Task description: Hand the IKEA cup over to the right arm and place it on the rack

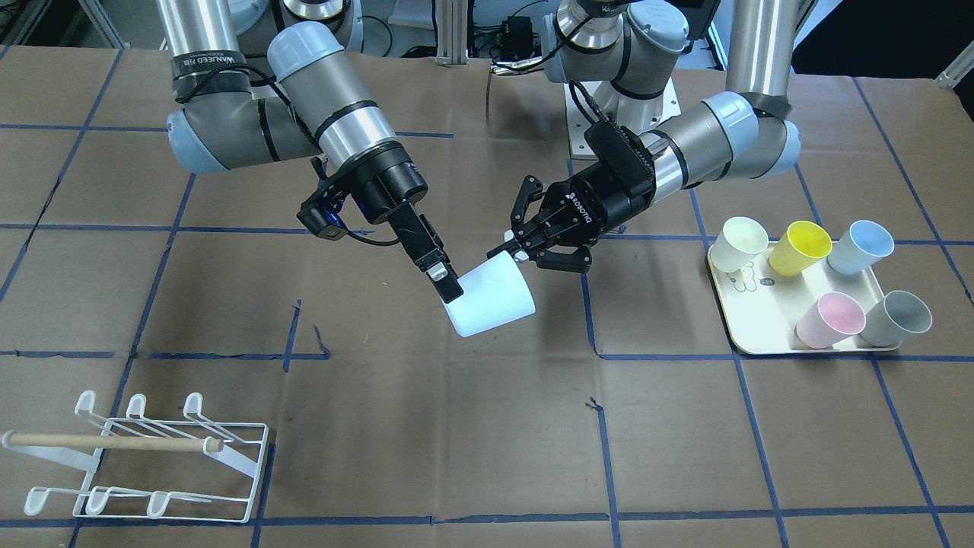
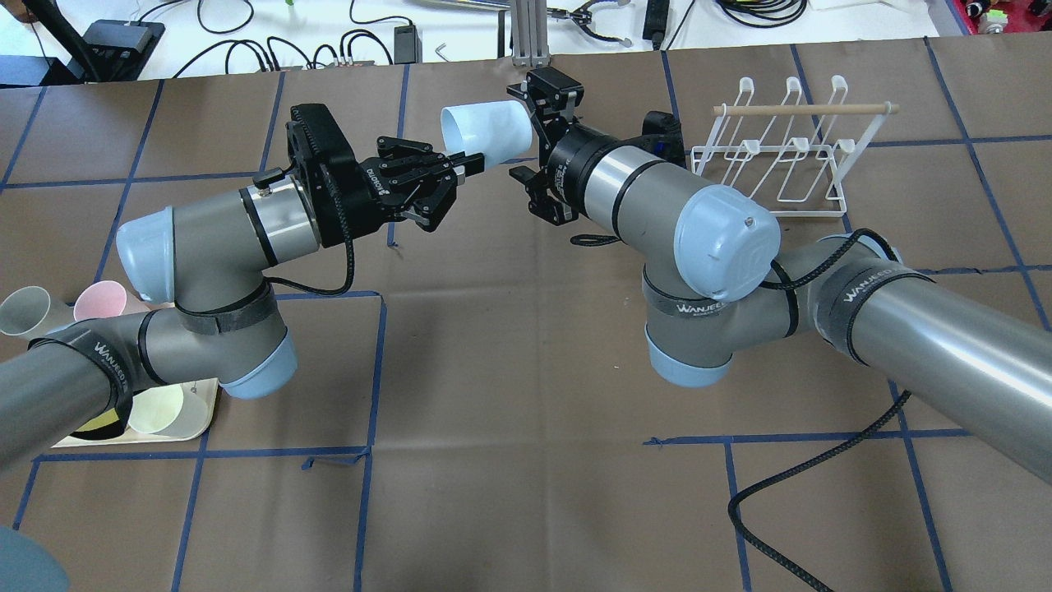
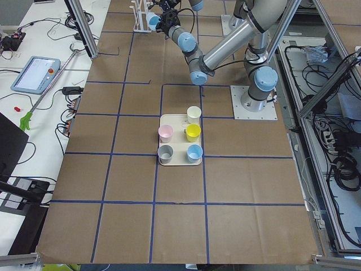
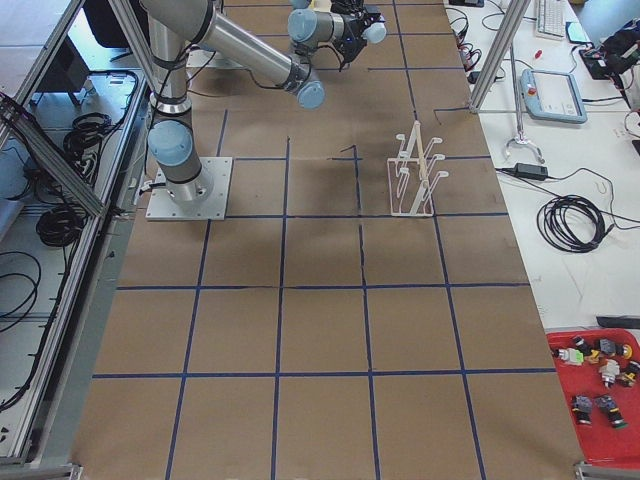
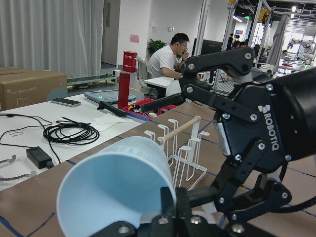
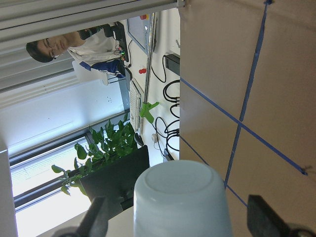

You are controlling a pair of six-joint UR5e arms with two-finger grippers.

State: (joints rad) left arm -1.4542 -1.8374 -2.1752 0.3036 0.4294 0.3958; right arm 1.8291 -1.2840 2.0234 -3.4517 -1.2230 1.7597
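Brown paper, taped into squares with blue lines, covers the table [image 1: 487, 457], and both my arms lean in over its middle. My right arm [image 2: 657, 189] enters from the right of the overhead view and my left arm [image 2: 214, 238] from its left. At the lower left of the front view sits the rack [image 2: 772, 206], white wire with a wooden dowel across it, well apart from where the arms meet. At the right of that view a cream tray [image 1: 749, 320] carries five other cups.

Near the centre of the front view the pale blue cup [image 1: 494, 301] hangs in the air between my wrists. It lies on its side with its mouth toward my left arm and its base toward my right. My left gripper [image 2: 464, 160] is closed on the rim, pinching the wall. My right gripper [image 6: 180, 219] is spread wide and straddles the base end, and its fingers [image 6: 261, 219] stand clear of the cup on both sides (the right wrist view shows the gaps).

I judge the cup to be light, thin plastic, smooth and tapered. It could flex under a hard squeeze or slip toward its narrow end. I would take it across the body just above the base, with modest pressure
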